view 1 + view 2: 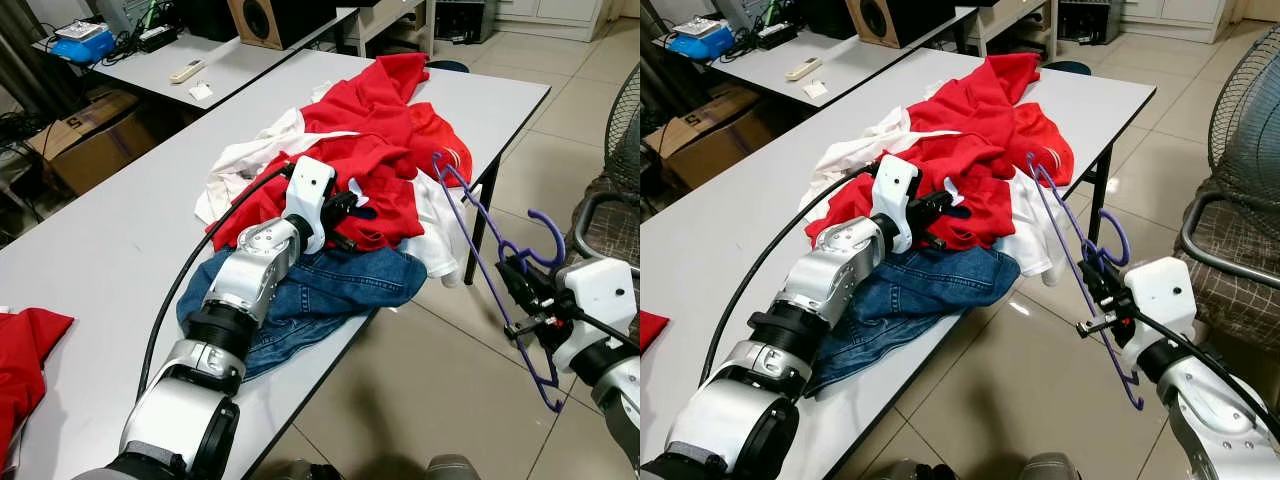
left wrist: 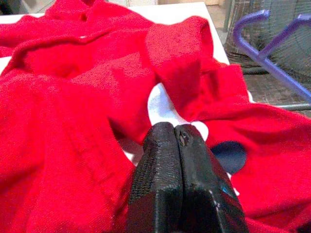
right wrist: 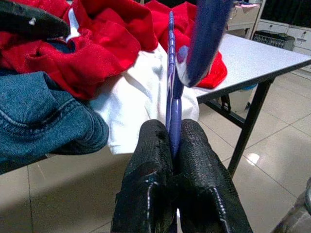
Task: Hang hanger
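- Left eye view: a purple hanger is held out past the table edge, over the floor, by the right gripper, its far end near the clothes pile. The left gripper is laid on the red shirt, above the jeans.
- Right eye view: the hanger's hook is seen curling just above the right gripper, with the long bar running down past the fingers. White cloth hangs off the table edge beside it.
- Left wrist view: the left fingers are pressed together with nothing visibly between them, their tips against red fabric.
- Right wrist view: the right fingers are pinched on the hanger's thin bar, which stands edge-on between them.
- Handling, as judged: the hanger looks light, stiff and smooth, so it could pivot or slip in a narrow pinch. A hold near the hook's neck would be steadiest. The shirt is soft and limp, best taken at the collar or shoulder.
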